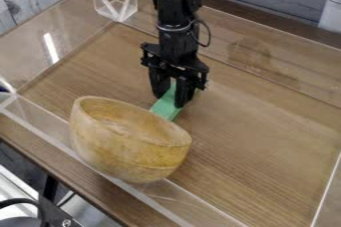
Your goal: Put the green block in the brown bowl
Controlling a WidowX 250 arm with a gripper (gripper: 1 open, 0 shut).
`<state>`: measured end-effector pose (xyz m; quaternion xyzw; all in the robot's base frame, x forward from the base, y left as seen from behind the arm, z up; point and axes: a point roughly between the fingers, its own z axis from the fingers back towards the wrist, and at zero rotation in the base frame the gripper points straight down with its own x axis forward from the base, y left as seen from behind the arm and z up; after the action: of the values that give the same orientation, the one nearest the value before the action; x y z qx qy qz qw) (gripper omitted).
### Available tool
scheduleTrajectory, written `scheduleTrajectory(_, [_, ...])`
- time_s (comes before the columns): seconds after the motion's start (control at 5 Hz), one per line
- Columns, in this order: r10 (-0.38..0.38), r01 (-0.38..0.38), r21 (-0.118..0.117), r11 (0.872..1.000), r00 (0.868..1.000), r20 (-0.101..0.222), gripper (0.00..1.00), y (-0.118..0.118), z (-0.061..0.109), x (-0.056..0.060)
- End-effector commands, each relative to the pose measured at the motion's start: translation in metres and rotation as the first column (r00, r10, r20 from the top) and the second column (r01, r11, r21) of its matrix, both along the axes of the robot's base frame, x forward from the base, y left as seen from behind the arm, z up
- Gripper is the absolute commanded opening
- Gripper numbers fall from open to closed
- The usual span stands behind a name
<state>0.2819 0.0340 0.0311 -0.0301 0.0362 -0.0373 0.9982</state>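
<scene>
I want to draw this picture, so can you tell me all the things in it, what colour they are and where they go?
green block: one, bright green, on the table just behind the bowl's far rim, its top end between the gripper's fingers
brown bowl: one, light-brown wood, at the front of the table, nearest the camera, nothing seen inside it
wooden table: one, brown with grain, under everything
clear walls: see-through, standing around the table's edges
clear triangle piece: one, see-through, at the far left corner
robot arm: one, black, coming down from the top middle
gripper: one, black, pointing down, closed on the green block
</scene>
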Motion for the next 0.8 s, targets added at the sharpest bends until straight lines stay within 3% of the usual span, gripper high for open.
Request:
scheduleTrajectory(0.0, [-0.021, 0.021, -0.006, 1.0, 0.999, 0.026, 0.0, -0.0053, -0.0019, 0.0071])
scheduleTrajectory(0.6, [-0.034, 0.035, -0.019, 0.999, 0.999, 0.023, 0.0, -0.0146, -0.0068, 0.0093])
